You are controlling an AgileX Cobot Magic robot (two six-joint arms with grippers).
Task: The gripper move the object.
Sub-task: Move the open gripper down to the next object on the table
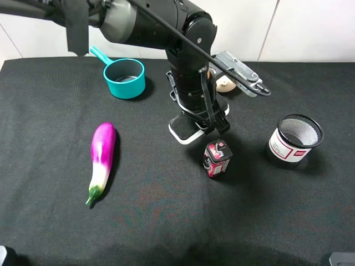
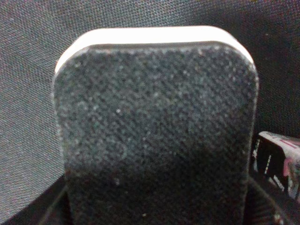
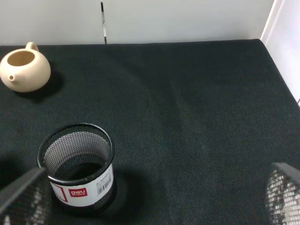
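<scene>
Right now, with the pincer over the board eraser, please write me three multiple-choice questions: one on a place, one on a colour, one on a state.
1. The small can stands: A. inside the mesh cup; B. close to the board eraser; C. inside the handled pot.
2. The handled pot is: A. red; B. teal; C. yellow.
3. The mesh cup is: A. upright; B. on its side; C. upside down.
Answers: B, it stands beside the eraser's white base; B, its wall and handle are teal; A, its open mouth faces up.
</scene>
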